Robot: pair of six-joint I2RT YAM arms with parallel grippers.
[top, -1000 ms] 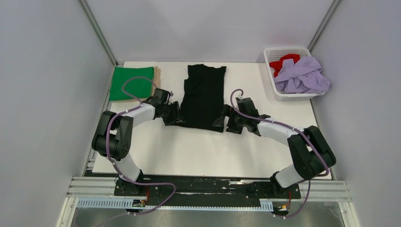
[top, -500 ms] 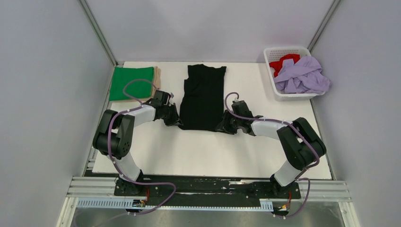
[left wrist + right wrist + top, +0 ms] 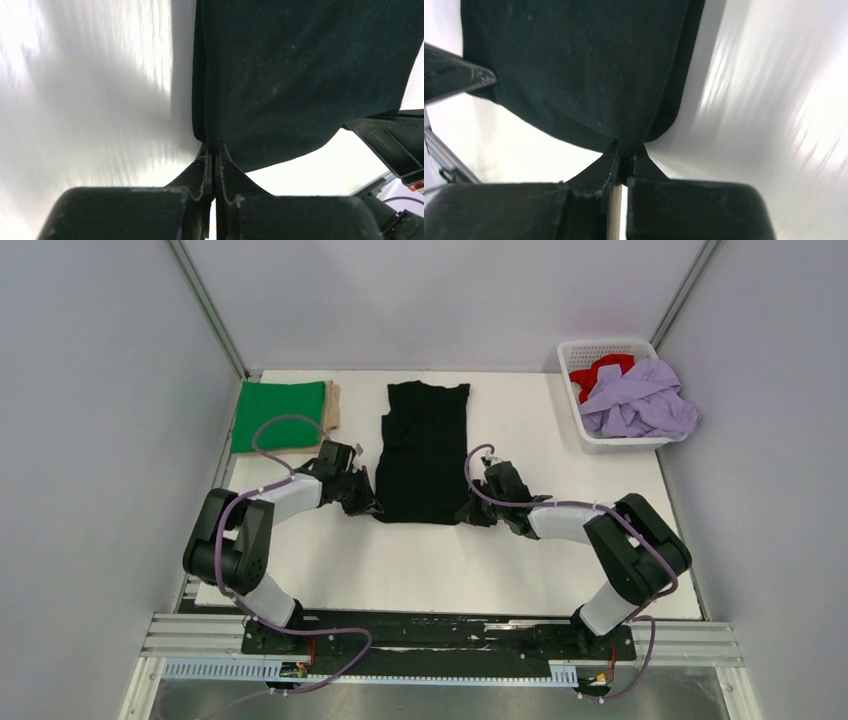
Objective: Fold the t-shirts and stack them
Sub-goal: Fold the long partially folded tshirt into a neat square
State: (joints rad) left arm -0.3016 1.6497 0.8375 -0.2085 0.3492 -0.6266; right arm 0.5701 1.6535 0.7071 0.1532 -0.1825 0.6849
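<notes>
Grip is firm on both sides: the left gripper (image 3: pixel 212 150) is clamped on the near left corner of the black t-shirt (image 3: pixel 422 450), and the right gripper (image 3: pixel 626 150) is pinched on its near right corner. From both grippers the shirt stretches straight away, its long axis running from the near edge toward the far edge of the table (image 3: pixel 400 570), flat at mid-width. Each arm is equally close to its own corner, so carrying the hem away toward the collar looks like the next fold. A green t-shirt (image 3: pixel 278 415) lies folded on a tan t-shirt (image 3: pixel 334 405) at the far left corner; a red t-shirt (image 3: pixel 597 370) and a lilac t-shirt (image 3: pixel 640 400) fill the basket (image 3: pixel 600 443) at the far right. Since a second ago the grippers have drawn closer together, and the shirt has slid slightly left and nearer.
</notes>
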